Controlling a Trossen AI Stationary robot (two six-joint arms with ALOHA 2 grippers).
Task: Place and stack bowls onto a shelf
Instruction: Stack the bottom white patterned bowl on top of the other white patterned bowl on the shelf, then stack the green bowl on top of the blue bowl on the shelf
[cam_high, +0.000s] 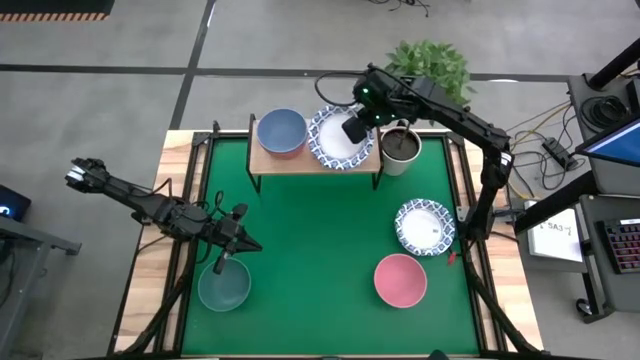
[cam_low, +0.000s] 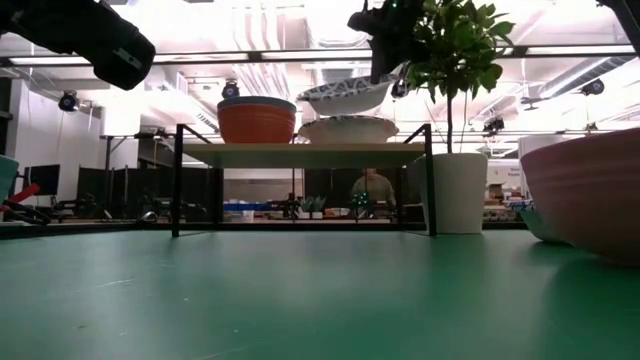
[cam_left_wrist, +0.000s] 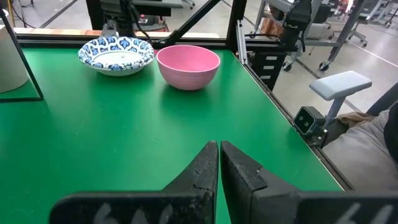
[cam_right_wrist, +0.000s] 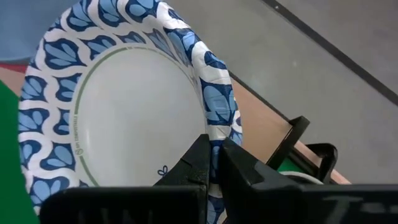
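Bowls: six showing in high view. Shelf (cam_high: 318, 160) sitting at far edge of green table (cam_high: 320, 240), wood top on thin black legs. On its left half, a bowl w/ blue inside and red outside (cam_high: 281, 131) is resting upright. On its right half, a white bowl w/ blue patterned rim (cam_low: 347, 129) is sitting on the top.

R gripper (cam_high: 353, 128) is hanging over shelf's right half, fingers (cam_right_wrist: 200, 163) clamped on rim of a second patterned bowl (cam_high: 338, 138). In low view this held bowl is hovering tilted above the one on the shelf, a gap between them; R wrist view is showing the rim pinched between the two dark fingers.

L gripper (cam_high: 236, 240) is positioned over table's near-left area, just beside the teal bowl (cam_high: 223, 286), holding nothing. L wrist view showing its fingers (cam_left_wrist: 242, 171) pressed nearly together, only a thin slit between.

Third patterned bowl (cam_high: 425, 226) is lying on table at right, w/ pink bowl (cam_high: 400, 279) near it, closer to front edge; the two are apart, both upright. L wrist view is showing the same pair side by side.

White plant pot (cam_high: 400, 147) w/ leafy plant is standing just beside shelf's right end. In low view a person (cam_low: 373, 188) is visible far behind, under the shelf top.
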